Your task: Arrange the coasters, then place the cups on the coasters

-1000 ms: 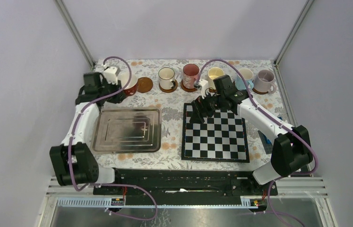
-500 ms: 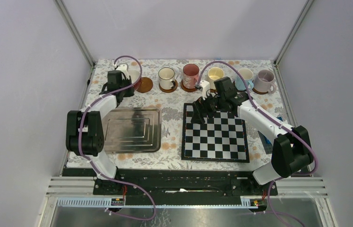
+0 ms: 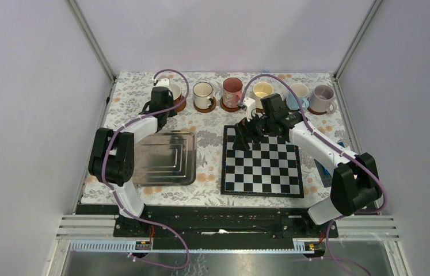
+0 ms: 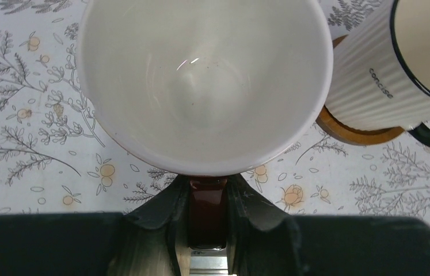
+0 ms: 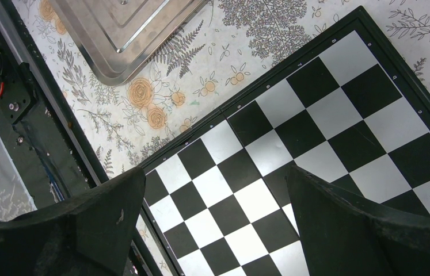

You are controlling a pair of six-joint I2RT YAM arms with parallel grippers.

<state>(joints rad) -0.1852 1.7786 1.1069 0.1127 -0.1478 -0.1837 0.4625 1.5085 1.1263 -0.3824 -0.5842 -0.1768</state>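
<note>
Swinging in from the far-left corner, the left end effector [image 4: 207, 190] has brought the red mug [image 4: 204, 80] close alongside the white mug [image 4: 373, 80], which sits on its coaster [image 4: 350, 131] ahead and to the right of the fingers. It's clenched on the handle [image 4: 207, 221] with the bowl straight ahead; the mug looks glazed, rigid, chippable and front-heavy, so the handle seems the sound hold, though it may pivot there. Both mugs look empty, and the right end effector [image 5: 215, 207] hangs released above the chessboard [image 5: 339, 115].

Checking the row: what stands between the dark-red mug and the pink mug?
The white mug on its coaster, seen in the top view.
</note>
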